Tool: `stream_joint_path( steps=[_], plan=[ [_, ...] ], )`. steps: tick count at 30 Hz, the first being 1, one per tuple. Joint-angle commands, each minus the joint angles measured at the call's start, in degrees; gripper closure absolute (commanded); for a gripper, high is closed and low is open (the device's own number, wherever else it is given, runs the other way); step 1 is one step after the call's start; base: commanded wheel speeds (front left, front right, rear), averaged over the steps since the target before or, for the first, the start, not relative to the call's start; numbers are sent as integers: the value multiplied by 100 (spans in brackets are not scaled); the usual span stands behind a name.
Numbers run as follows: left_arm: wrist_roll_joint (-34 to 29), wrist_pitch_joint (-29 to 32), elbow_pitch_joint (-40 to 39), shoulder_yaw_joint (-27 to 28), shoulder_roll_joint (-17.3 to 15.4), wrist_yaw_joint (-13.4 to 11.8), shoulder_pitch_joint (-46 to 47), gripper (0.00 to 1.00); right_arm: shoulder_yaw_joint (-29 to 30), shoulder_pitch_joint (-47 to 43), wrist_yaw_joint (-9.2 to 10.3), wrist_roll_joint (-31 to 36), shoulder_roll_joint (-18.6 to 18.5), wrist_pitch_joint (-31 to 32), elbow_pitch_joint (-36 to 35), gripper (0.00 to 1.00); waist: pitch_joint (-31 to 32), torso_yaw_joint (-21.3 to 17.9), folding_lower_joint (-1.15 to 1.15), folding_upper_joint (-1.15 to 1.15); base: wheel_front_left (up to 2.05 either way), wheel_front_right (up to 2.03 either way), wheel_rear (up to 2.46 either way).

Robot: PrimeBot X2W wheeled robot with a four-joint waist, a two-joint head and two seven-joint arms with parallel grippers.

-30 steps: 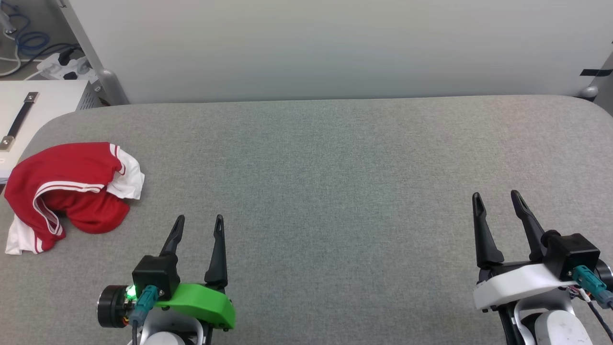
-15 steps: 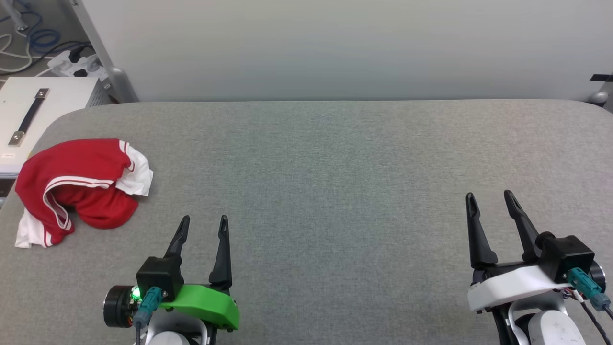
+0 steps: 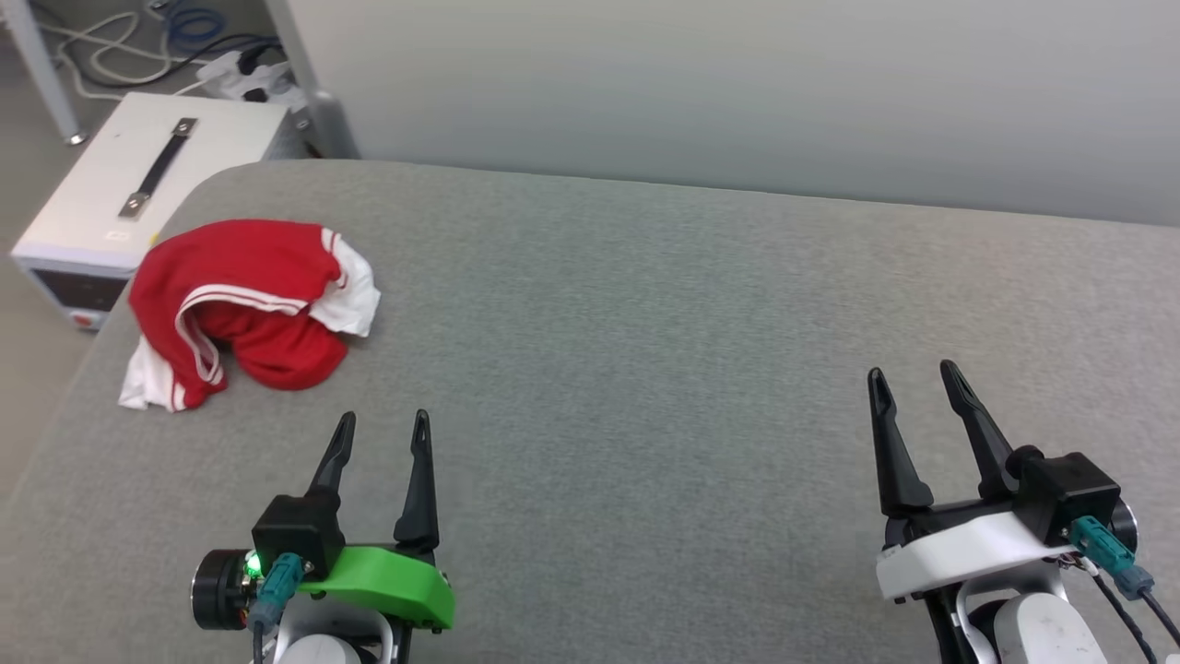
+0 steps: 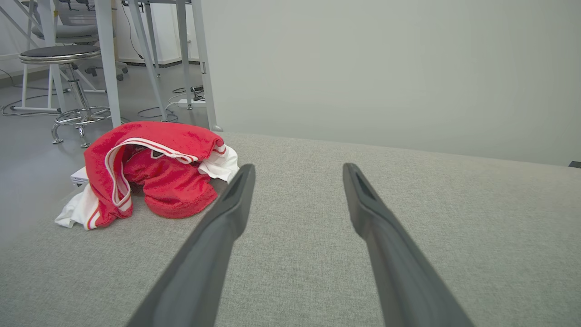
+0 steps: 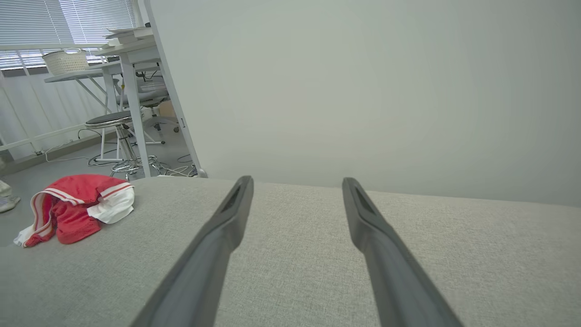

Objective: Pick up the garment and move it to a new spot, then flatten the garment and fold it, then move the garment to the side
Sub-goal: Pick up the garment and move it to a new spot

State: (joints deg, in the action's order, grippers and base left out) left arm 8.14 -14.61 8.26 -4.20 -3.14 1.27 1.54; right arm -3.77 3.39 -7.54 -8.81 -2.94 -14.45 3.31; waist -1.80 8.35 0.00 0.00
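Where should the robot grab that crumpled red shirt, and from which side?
Probably the raised red hump on top of the shirt, pinched from above by the open left hand, which is nearer. The shirt is bunched into a mound near the left edge of the table, so its folds stand up.

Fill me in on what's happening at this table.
Nothing is being handled right now. A two-armed robot faces a grey padded table. A red T-shirt with white sleeves lies crumpled near the table's left edge. The left gripper is open and empty, just short of the shirt. The right gripper is open and empty too, far off to the other side. The pick-up has not begun.
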Motion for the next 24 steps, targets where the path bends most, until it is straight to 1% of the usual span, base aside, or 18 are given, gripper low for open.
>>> stream_joint_path(
  steps=[1,6,10,19,24],
  plan=[
    [22,-39,4,27,26,-7,114,0,-36,106,5,-40,6,-55,-26,0,-45,380,0,0,0,0,0],
    [15,-39,0,79,26,-4,121,0,-125,120,5,27,6,-55,4,0,-54,834,0,0,0,0,0],
    [9,-39,-11,99,26,10,96,0,-157,149,5,52,6,-55,90,0,-48,1109,0,0,0,0,0],
    [4,-39,-9,45,26,40,46,0,-266,182,5,58,6,-55,133,0,-47,1484,0,0,0,0,0],
    [18,-39,-8,-12,26,31,57,0,-294,172,5,57,6,-55,143,0,-40,1592,0,0,0,0,0]
  ],
)
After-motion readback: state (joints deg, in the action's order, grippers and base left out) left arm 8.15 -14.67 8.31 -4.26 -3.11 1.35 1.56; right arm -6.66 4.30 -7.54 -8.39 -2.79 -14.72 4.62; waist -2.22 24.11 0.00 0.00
